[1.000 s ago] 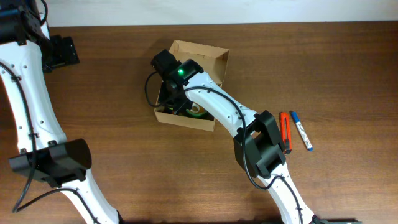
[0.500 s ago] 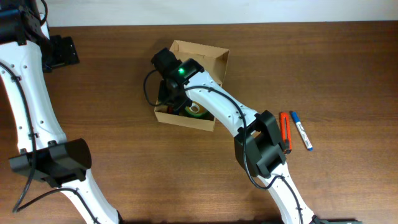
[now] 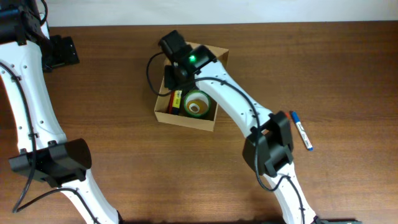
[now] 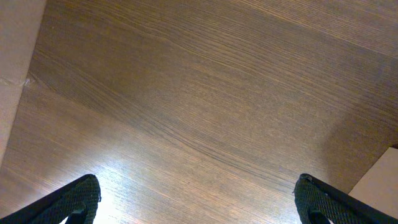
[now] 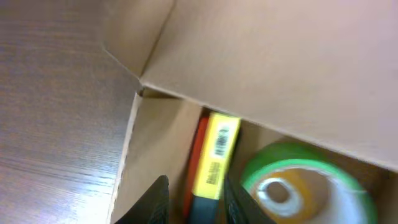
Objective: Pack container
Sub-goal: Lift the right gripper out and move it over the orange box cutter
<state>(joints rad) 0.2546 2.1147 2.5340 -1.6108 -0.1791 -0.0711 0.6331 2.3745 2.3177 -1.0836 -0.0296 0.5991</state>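
Packing the container [image 3: 186,119], open beneath the right gripper [image 5: 194,202], we are judging it best to lift straight, clear of its flap, before fetching the blue pen [image 3: 301,132] well right of it. Those jaws are standing partly apart above the dark end of the yellow marker [image 5: 217,155], holding nothing. The left gripper [image 4: 199,202] is keeping its jaws wide, holding nothing.

Tan container [image 3: 186,122] — green tape roll [image 3: 198,103] — blue pen [image 3: 301,132]
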